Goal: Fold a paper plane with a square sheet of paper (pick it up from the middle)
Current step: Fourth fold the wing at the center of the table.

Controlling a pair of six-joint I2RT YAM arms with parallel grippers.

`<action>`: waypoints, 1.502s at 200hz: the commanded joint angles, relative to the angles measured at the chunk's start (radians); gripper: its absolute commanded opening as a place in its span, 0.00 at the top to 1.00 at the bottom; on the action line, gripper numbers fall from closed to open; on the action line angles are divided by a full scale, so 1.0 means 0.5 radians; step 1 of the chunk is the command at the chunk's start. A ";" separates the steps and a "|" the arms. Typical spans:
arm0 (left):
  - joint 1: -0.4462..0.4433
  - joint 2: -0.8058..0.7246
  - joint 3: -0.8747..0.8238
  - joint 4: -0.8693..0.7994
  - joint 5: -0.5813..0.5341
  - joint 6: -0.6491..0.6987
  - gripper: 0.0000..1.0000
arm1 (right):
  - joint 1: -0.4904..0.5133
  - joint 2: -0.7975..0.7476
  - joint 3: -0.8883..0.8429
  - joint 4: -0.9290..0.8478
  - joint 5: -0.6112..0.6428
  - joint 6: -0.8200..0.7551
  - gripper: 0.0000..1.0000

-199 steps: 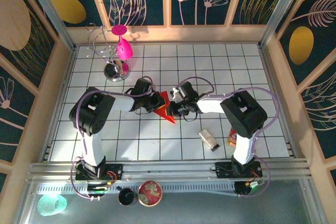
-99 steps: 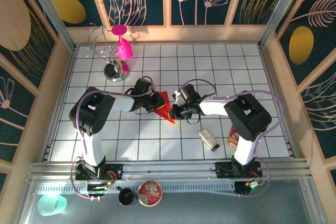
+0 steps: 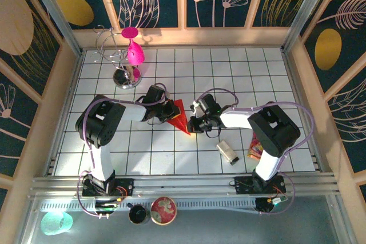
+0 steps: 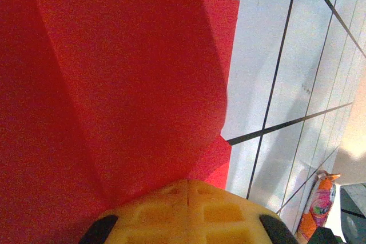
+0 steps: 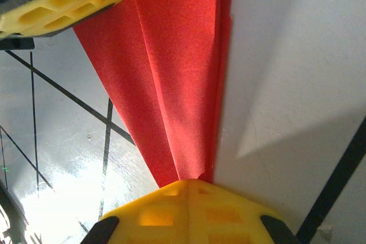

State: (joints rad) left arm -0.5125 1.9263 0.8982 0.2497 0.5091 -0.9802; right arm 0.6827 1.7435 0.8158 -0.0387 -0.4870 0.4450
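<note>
The paper plane (image 3: 180, 119), a creased red wedge with its point toward the near edge, lay mid-table on the white tiles between the 2 grippers. The left gripper (image 3: 169, 111) met its far-left side and the right gripper (image 3: 193, 123) its right edge. In the left wrist view red paper lay across a yellow finger (image 4: 189, 210); in the right wrist view the narrow end ran to a yellow finger (image 5: 189, 210). Both grippers were clamped on the paper. A small silver packet (image 3: 228, 152) and a snack packet (image 3: 254, 147) lay nearer right. At far left a magenta goblet (image 3: 135, 52) hung on a wire rack (image 3: 114, 47). Below the rail stood a teal cup (image 3: 55, 222), a black cup (image 3: 137, 214) and a red bowl (image 3: 163, 210), contents indiscernible.
</note>
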 commanded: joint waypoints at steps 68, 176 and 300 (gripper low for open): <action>0.000 0.114 -0.026 -0.232 -0.190 0.051 0.95 | 0.055 -0.185 0.058 -0.110 0.068 -0.052 0.93; 0.000 0.134 -0.035 -0.275 -0.246 0.034 0.96 | 0.054 0.183 0.190 -0.139 0.095 -0.066 0.96; 0.000 0.152 -0.017 -0.315 -0.297 0.038 0.97 | 0.071 -0.167 -0.055 -0.460 0.035 -0.268 0.96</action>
State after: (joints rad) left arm -0.5156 1.9289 0.9112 0.2234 0.4969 -0.9806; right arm 0.7044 1.7172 0.8230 -0.1352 -0.4713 0.3397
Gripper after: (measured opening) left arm 0.044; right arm 0.049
